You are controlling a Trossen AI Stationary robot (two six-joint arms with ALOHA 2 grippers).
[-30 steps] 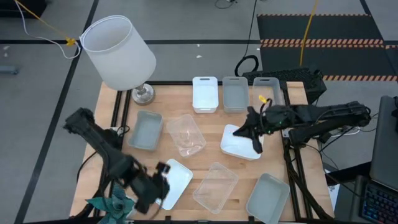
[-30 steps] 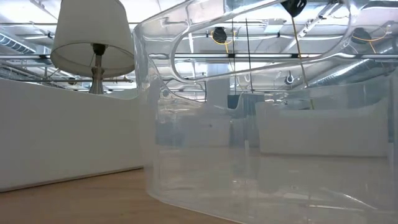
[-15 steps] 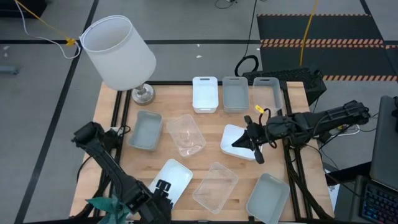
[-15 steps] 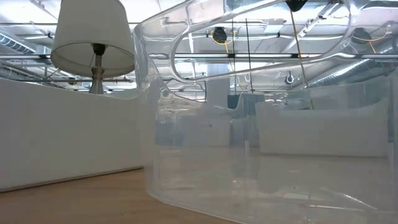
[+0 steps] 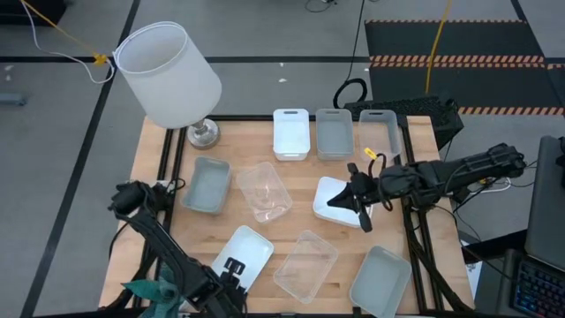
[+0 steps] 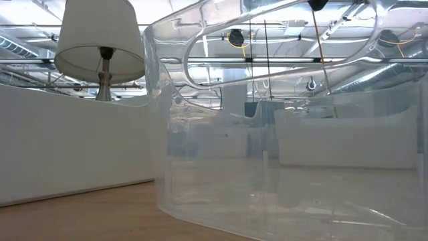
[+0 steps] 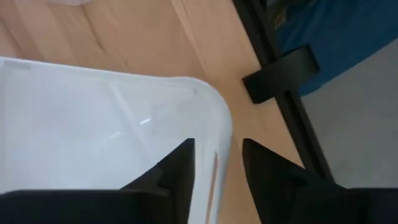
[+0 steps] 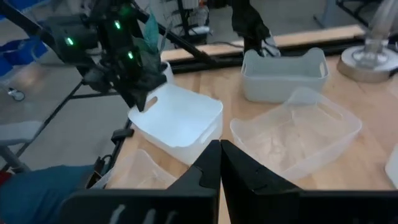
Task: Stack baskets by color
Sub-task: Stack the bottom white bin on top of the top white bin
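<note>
Baskets lie scattered singly across the wooden table (image 5: pixel 291 172), so sorting looks barely begun: none visibly stacked (nine in all, three of each colour). Along the top edge sit a white basket (image 5: pixel 290 133), a grey basket (image 5: pixel 333 134) and a clear basket (image 5: pixel 381 130). At lower left, the left gripper (image 7: pixel 216 165) straddles the rim of a white basket (image 5: pixel 244 255), fingers either side, not yet clamped. Centre right, the right gripper (image 5: pixel 357 201), fingers pressed together and empty, hovers over another white basket (image 5: pixel 337 200).
</note>
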